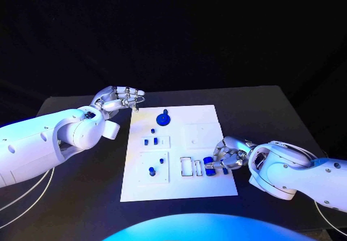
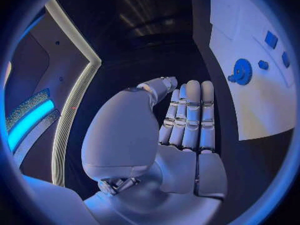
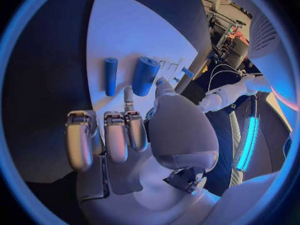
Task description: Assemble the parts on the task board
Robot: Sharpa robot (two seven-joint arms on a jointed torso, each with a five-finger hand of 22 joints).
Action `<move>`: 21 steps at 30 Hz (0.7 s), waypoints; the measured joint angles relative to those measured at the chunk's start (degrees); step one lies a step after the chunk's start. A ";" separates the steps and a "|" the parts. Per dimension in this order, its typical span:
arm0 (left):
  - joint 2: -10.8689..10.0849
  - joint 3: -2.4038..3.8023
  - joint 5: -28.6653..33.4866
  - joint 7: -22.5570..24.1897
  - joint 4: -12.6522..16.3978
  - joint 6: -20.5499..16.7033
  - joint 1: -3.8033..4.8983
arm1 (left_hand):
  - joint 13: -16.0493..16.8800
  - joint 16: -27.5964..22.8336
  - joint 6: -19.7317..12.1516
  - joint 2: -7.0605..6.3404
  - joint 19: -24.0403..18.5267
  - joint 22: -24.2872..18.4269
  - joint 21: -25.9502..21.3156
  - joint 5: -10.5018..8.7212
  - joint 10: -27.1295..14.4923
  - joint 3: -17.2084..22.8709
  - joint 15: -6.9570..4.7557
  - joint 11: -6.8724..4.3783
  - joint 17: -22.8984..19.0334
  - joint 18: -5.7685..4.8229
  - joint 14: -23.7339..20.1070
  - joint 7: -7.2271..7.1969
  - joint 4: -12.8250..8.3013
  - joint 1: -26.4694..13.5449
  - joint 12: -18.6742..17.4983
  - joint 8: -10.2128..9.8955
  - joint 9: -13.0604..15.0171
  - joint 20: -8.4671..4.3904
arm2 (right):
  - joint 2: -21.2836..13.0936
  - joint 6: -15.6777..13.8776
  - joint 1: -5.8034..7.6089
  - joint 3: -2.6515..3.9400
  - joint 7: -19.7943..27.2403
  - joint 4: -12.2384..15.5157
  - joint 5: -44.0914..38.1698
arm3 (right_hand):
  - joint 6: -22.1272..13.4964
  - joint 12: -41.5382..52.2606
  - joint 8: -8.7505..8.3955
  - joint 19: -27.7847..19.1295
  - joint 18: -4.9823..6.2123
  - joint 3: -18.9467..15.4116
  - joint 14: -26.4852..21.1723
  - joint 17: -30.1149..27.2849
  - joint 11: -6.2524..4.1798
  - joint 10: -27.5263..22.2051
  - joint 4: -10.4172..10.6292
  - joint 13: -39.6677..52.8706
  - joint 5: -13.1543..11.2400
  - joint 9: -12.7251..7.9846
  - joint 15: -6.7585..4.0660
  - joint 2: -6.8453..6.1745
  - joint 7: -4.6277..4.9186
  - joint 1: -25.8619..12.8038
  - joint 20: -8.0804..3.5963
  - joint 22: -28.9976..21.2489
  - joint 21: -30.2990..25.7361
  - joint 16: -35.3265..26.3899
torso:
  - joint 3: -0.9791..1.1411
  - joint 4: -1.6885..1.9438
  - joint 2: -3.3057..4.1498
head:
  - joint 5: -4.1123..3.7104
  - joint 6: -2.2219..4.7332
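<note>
Head view: two blue parts (image 1: pixel 209 166) are seen on the board (image 1: pixel 202 188) beside the empty, curled right robot hand (image 1: pixel 230 153). One should be pinched squarely. Left robot hand (image 1: pixel 116 99) is held open, empty.

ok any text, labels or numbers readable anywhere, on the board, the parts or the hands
None can be read.
Task board: plain white, with raised outlines and no print that shows.
Blue parts, such as the round one and the two cylinders: unmarked.
Left hand and right hand: no label or number visible.
</note>
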 measured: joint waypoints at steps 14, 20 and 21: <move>-0.21 0.00 0.00 -0.03 -0.02 0.05 0.00 | 0.00 0.00 0.00 0.00 0.00 0.00 0.12 0.00 0.00 0.00 0.00 0.00 -0.02 0.00 0.00 0.00 0.00 0.00 0.17 0.00 0.00 0.00 | 1.44 2.35 -0.71 0.31 -1.10 -1.37 -1.46 | 1.24 0.00 0.93 0.00 0.00 -0.84 0.21 -0.01 -0.32 0.10 -0.11 -0.01 -0.64 -0.03 -0.21 0.22 -0.41 -0.22 0.00 -0.01 0.21 -0.01 | 0.02 -0.03 -0.13 | 0.07 -0.24; -0.30 0.00 0.00 -0.08 0.01 0.12 0.00 | 0.00 0.00 0.00 0.00 0.00 0.05 0.22 0.00 0.00 0.00 0.00 0.00 -0.07 0.00 0.00 0.00 0.00 0.00 0.32 0.00 0.01 0.00 | 1.98 3.52 -0.71 0.48 -1.70 -1.56 -3.14 | 1.68 0.00 1.53 -0.02 0.00 -1.11 0.01 -0.01 -0.41 0.01 -0.18 -0.01 -0.37 -0.04 -0.41 0.00 -0.83 2.18 -0.39 -0.01 0.21 -0.01 | 0.05 -0.05 -0.14 | 0.03 -0.32; -0.30 0.00 0.00 -0.09 0.02 0.13 0.00 | 0.00 0.00 0.00 0.00 0.00 0.05 0.22 0.00 0.00 0.00 0.00 0.00 -0.07 0.00 0.00 0.00 0.00 0.00 0.34 0.00 0.01 0.00 | 2.06 3.68 -0.72 0.48 -1.77 -1.55 -3.36 | 1.75 0.00 1.58 0.00 0.01 -1.11 0.01 -0.01 -0.47 0.07 -0.18 -0.01 0.93 -0.04 -0.41 0.05 -0.90 2.91 -0.42 -0.01 0.21 -0.01 | 0.06 -0.05 -0.14 | -0.01 -0.32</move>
